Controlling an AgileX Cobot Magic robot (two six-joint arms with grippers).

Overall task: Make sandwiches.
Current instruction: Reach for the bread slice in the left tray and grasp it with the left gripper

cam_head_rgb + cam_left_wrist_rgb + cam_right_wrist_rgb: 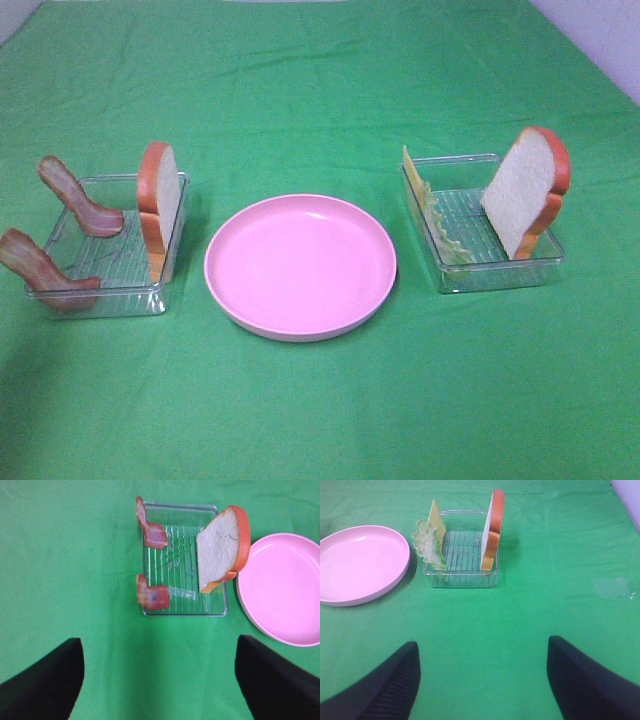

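Left pincer (159, 645) and right pincer (482, 642) gape empty. Ahead of the left: bacon strips (154, 534), upright bread slice (220, 550). Ahead of the right: cheese slice (436, 517), lettuce leaf (431, 545), second bread slice (492, 535) (all racked in clear trays (465, 580)).

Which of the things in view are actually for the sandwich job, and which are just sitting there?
For the job: left bread slice, right bread slice, far bacon strip, near bacon strip, lettuce leaf, cheese slice.

Just there: pink plate (perhaps the assembly spot), left clear tray, right clear tray, green cloth.
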